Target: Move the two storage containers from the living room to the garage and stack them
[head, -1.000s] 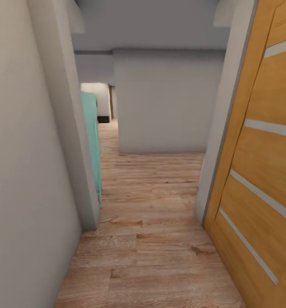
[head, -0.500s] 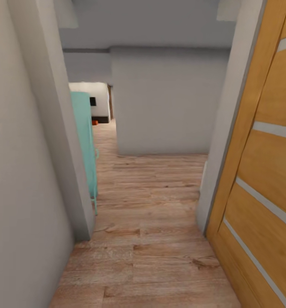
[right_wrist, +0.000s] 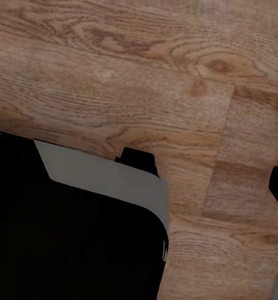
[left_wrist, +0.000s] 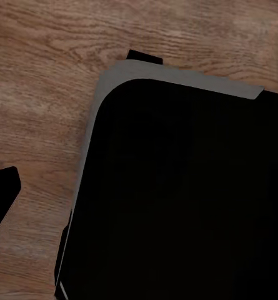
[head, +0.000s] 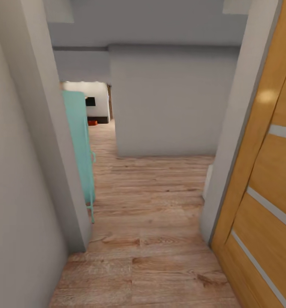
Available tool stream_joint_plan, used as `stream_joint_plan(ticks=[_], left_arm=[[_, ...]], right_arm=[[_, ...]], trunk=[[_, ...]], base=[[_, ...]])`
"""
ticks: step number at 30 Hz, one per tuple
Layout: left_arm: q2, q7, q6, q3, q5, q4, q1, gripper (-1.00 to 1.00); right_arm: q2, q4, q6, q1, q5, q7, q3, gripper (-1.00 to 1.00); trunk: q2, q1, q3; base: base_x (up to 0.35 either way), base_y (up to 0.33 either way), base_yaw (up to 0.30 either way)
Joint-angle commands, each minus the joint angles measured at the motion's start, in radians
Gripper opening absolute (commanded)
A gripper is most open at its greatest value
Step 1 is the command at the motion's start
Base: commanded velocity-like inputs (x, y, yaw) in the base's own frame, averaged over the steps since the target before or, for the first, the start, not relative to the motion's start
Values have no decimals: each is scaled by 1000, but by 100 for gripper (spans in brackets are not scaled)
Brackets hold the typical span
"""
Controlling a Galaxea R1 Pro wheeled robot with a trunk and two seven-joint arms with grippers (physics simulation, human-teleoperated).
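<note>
Head view: corridor, teal cabinet, wooden door. Wrist views: plank floor; end effector state unclear.

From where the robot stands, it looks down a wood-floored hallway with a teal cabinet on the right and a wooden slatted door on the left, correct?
Sides are swapped: in the head view the teal cabinet stands on the left and the wooden slatted door on the right. The wood floor is correct.

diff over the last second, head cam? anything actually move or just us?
Just the camera: the whole view has shifted as the robot rolls forward through the doorway. The wooden door and the near wall corner slid outward toward the frame edges, and more shows down the hall: a small orange-red object on the far floor, too small to identify. The teal cabinet and wood-plank floor look unmoved. Nothing was grasped or released.
</note>
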Motion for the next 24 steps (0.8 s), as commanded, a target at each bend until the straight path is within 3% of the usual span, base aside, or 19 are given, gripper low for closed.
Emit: stream_joint_plan(ticks=[1, 24], left_arm=[[0, 0, -1, 0, 4, -1, 0, 100], [-1, 0, -2, 0, 4, 0, 0, 100]], right_arm=[[0, 3, -5, -1, 3, -5, 4, 100], [2, 3, -3, -1, 5, -5, 5, 100]], trunk=[[0, 1, -1], [0, 1, -1]], base=[[322, 0, 0], [322, 0, 0]])
